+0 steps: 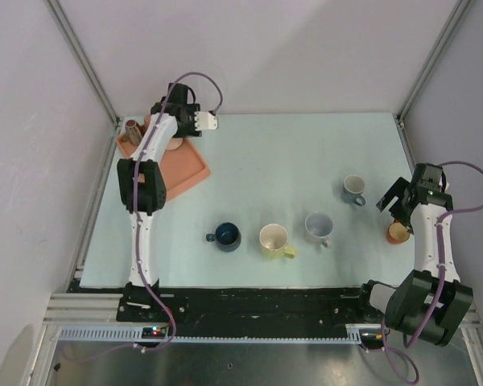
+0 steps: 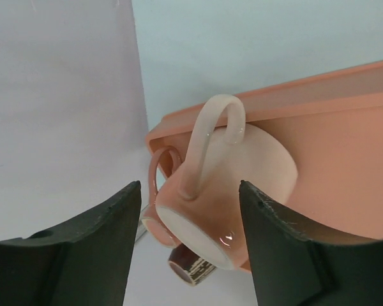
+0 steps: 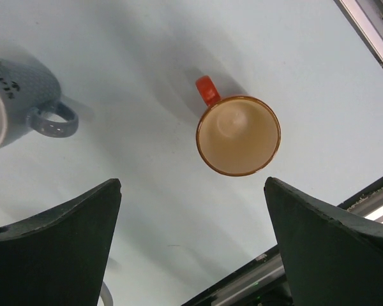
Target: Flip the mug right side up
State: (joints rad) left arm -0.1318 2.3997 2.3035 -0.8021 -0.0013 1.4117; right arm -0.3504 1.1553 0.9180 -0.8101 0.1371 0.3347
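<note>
Nearest my side of the pale table, three mugs stand mouth-up in a loose row: a dark blue mug, a yellow mug and a white mug, each apart from the next. To their right, the orange mug also stands upright near the table's right edge, with its cream inside facing my right wrist camera and its handle pointing away. The right gripper hangs above it with its jaws spread wide and nothing between them. A little farther back is a grey-blue mug, upright, with its handle on the side toward the orange one.

The left arm reaches all the way to the far left corner, where the salmon tray lies at an angle. The mug I care about, the peach mug, is in that tray close to its rim. Its handle arches up in the wrist view and a pale round end faces the camera, so it is not mouth-up. I cannot tell whether it lies on its side or stands inverted. The left gripper frames it with the jaws parted on either side, and I see no contact. Just beside it are a second pink mug and a brown mug.
</note>
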